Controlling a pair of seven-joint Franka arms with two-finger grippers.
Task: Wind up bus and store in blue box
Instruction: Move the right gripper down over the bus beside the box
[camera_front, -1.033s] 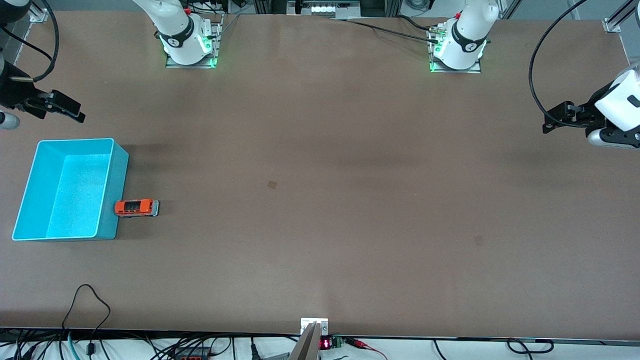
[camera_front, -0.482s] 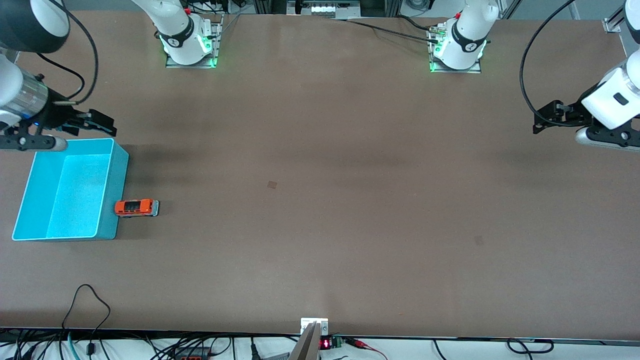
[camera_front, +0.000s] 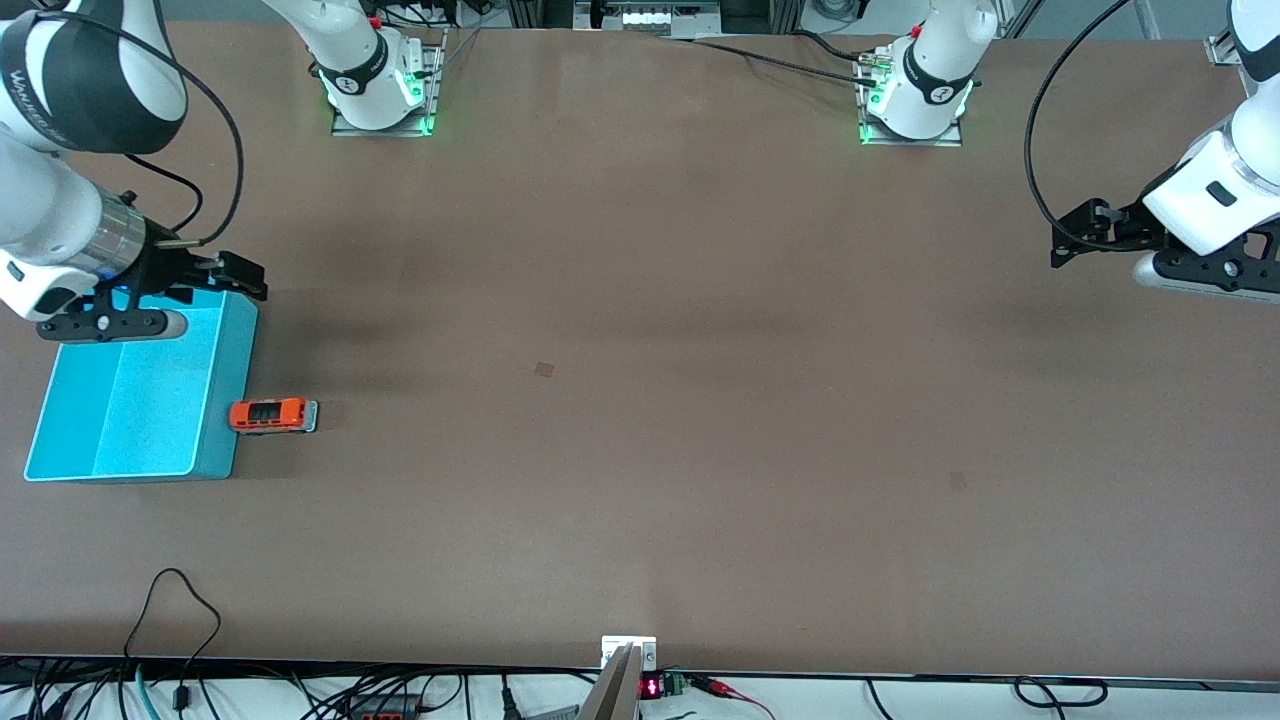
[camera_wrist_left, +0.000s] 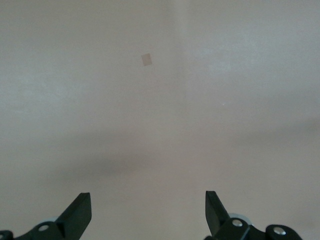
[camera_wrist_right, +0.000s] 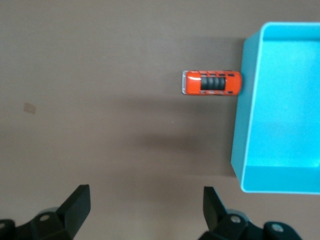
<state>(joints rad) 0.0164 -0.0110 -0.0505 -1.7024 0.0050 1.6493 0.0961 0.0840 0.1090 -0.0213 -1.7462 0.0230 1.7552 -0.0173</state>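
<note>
The orange bus (camera_front: 273, 414) stands on the table, touching or almost touching the long outer wall of the blue box (camera_front: 228, 400), at the right arm's end. In the right wrist view the bus (camera_wrist_right: 212, 83) lies beside the box wall (camera_wrist_right: 242, 135). My right gripper (camera_front: 245, 275) is open and empty, in the air over the box's rim corner that is farthest from the front camera. Its fingers (camera_wrist_right: 80, 200) frame bare table. My left gripper (camera_front: 1065, 245) is open and empty above bare table at the left arm's end; its wrist view shows only the tabletop between the fingertips (camera_wrist_left: 82, 205).
A small darker patch (camera_front: 543, 369) marks the middle of the table; it also shows in the left wrist view (camera_wrist_left: 146, 59). A black cable loop (camera_front: 180, 600) lies near the front edge. The arm bases (camera_front: 380, 90) stand along the table's top edge.
My right gripper has come in from the table's end to over the box's rim, closer to the bus. My left gripper has shifted a little toward the table's middle. Bus and box have not moved.
</note>
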